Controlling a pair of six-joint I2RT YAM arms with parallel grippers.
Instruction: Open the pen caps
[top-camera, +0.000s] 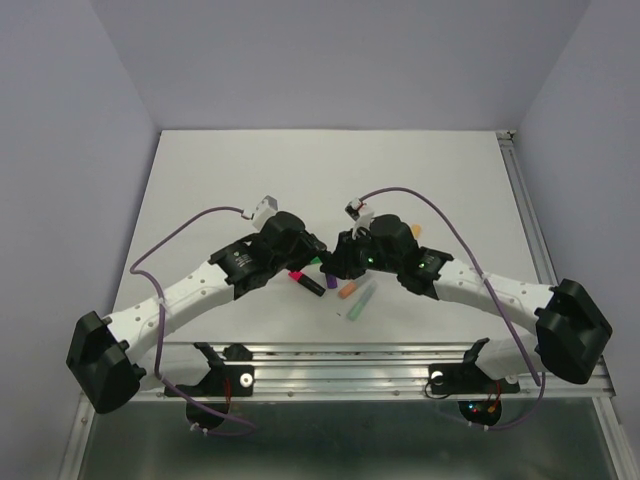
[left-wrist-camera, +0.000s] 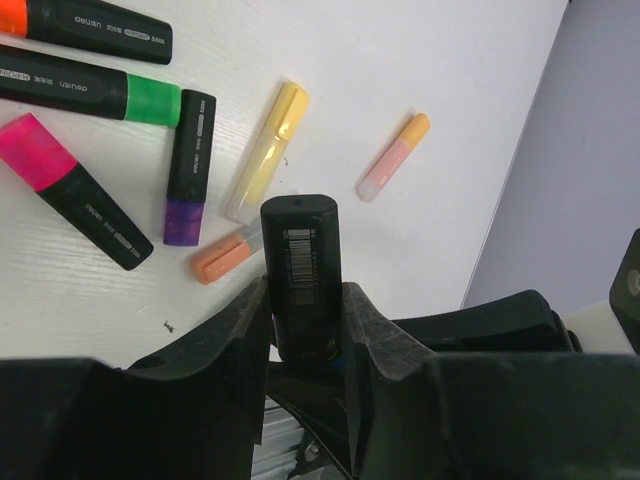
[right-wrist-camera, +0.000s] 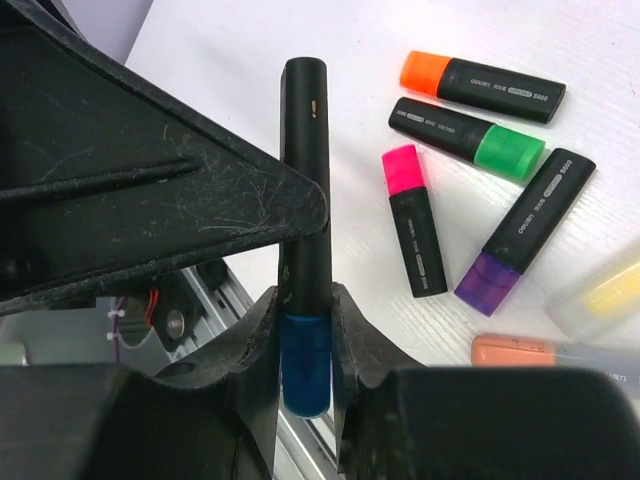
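Right gripper (right-wrist-camera: 305, 300) is mine to report first: its two fingers are clamped on the blue cap (right-wrist-camera: 305, 365), one on each side, with the cap's tip poking out below them. That cap sits on the end of a black pen body (right-wrist-camera: 304, 150), which my left gripper (left-wrist-camera: 305, 295) pinches around its middle, so the pen hangs between my two wrists above the table (left-wrist-camera: 450, 60).

I judge the cap to be light, hard, smooth plastic, press-fitted and likely to let go with a snap. It is short and slick, so I want my pads square on its flat sides, with the pull straight along the pen; any twist could let it slip or fly off. The body is stiff enough to brace against.

Counting outward: one pen held. On the table lie four black pens, their caps on: orange cap (right-wrist-camera: 422, 72), green cap (right-wrist-camera: 510, 152), pink cap (right-wrist-camera: 404, 170) and purple cap (right-wrist-camera: 488, 283). Beside them, four pale pens: a yellow pen (left-wrist-camera: 265, 150), a peach pen (left-wrist-camera: 225, 258), a green pen and, well apart, a pink pen (left-wrist-camera: 393, 158) with an orange end. Nine pens; none looks opened.
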